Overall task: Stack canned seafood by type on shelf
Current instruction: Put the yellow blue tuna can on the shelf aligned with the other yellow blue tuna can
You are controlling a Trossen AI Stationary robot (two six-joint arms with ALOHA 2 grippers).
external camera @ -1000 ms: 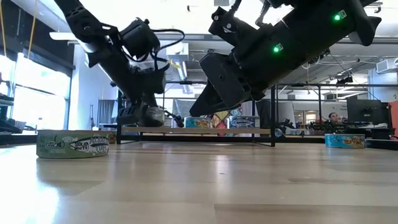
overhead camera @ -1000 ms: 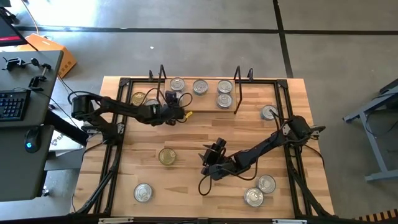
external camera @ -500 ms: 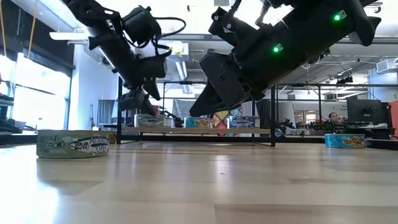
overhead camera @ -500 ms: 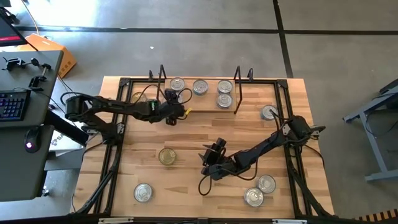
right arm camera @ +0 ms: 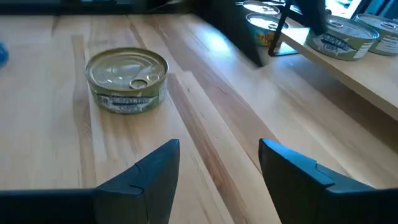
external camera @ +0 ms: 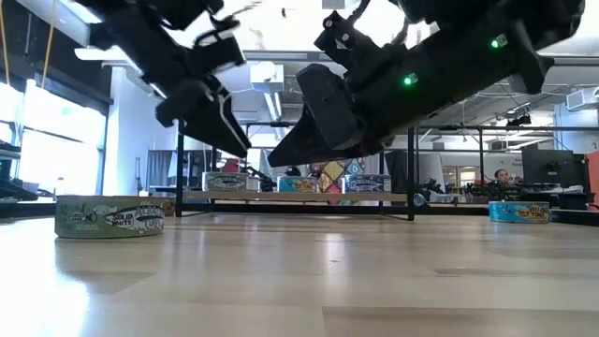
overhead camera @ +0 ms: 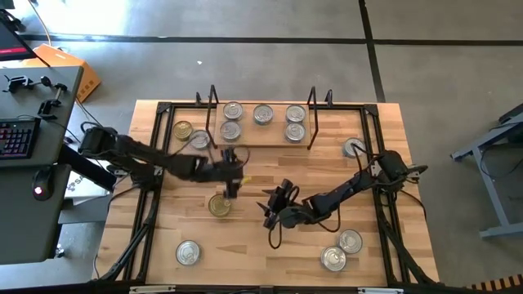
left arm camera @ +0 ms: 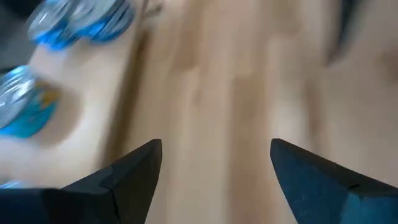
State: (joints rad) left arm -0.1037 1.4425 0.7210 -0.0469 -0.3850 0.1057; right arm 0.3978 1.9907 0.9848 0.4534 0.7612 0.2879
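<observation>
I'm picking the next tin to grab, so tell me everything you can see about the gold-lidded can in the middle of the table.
The gold-lidded can is a short round tin with a brass-coloured pull-tab lid and a pale printed label round its side. It sits upright on the wooden table, in front of the shelf. Nothing grips it: the left gripper is just beside it, fingers open.

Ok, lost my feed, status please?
Left end effector open, empty, above gold-lid tin. Right end effector open, beside it. Five tins on shelf. Nothing blocking.

Overhead camera looks straight down; low camera sits level at tabletop; both share the shelf [overhead camera: 260, 131] [external camera: 295, 197]; wrist cameras hover close above the wood.
</observation>
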